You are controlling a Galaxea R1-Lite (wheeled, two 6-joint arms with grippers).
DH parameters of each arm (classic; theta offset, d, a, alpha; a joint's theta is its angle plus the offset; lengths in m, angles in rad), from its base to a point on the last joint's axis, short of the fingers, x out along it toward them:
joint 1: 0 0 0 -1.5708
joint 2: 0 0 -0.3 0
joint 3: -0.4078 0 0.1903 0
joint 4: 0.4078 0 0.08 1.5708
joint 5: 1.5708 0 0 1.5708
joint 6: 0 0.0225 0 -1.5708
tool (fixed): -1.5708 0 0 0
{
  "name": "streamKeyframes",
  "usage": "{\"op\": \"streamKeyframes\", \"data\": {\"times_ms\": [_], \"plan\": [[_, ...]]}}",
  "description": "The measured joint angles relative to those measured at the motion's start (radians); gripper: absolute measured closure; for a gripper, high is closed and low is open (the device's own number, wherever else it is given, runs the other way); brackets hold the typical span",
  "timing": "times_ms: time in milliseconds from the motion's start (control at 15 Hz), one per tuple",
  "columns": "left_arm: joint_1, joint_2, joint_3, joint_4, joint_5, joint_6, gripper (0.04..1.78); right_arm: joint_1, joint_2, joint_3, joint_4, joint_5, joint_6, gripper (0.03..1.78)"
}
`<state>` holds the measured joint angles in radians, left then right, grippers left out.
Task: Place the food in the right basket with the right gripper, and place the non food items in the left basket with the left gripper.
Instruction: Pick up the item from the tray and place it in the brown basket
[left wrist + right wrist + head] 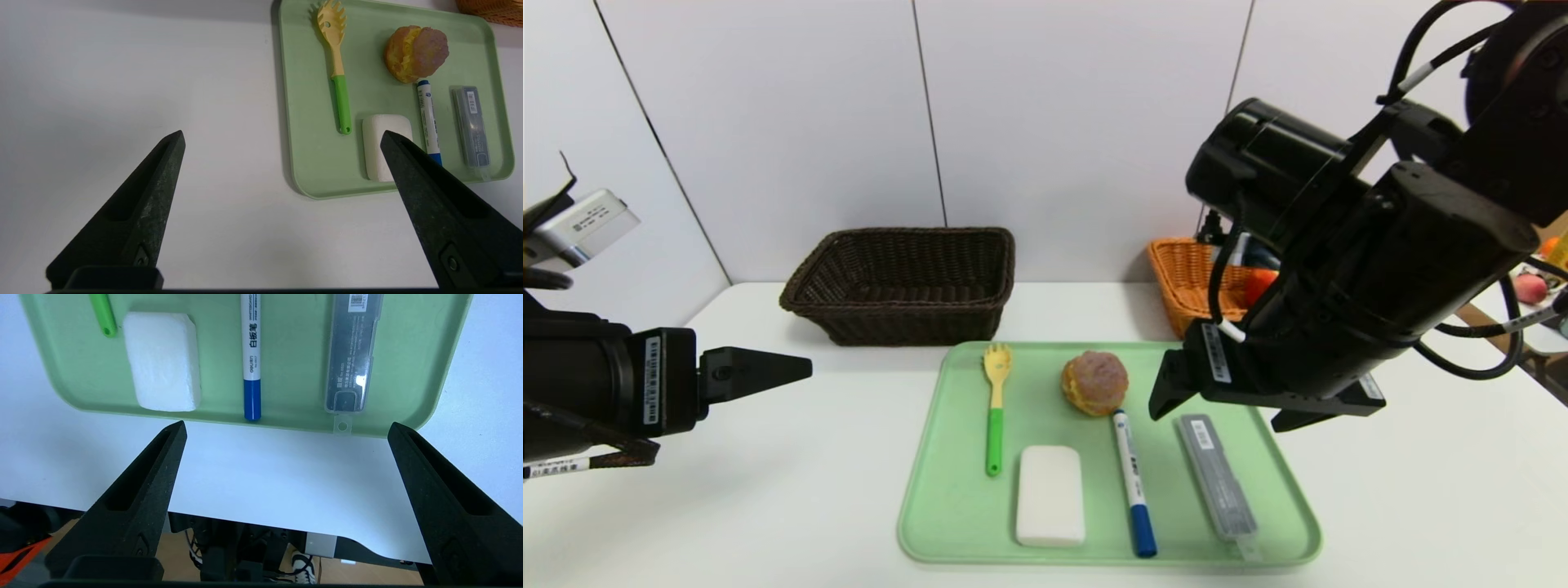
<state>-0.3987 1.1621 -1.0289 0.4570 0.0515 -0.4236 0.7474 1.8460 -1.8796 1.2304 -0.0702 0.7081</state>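
1. Round brown-yellow pastry [1094, 382] lies on the tray's far part.
2. Yellow-green plastic fork [995, 406], white rectangular block [1050, 495], blue-capped white marker [1133, 480], grey flat case [1217, 476] lie beside it.
3. Dark brown wicker basket [904, 282] and orange wicker basket [1188, 278] stand behind.

On the table [768, 490] in front of me sits a tray [947, 523]. On it, from my left to right, lie a fork [995, 408], a block [1050, 495] nearer me, a pastry [1094, 382] farther back, a marker [1133, 482] and a case [1217, 478]. Behind the tray's left side stands one basket [903, 282]; another basket [1188, 278] stands behind its right side.
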Motion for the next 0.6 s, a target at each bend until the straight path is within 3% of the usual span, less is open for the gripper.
{"op": "streamKeyframes", "data": {"times_ms": [267,600], "plan": [[0.0,-0.018,0.014,0.0,-0.001,0.003,0.13,0.05,0.076,0.021,-0.002,0.002,0.008,0.12],[-0.001,-0.032,0.03,0.0,-0.002,0.005,0.13,0.064,0.189,0.001,-0.006,0.001,0.005,0.12]]}}
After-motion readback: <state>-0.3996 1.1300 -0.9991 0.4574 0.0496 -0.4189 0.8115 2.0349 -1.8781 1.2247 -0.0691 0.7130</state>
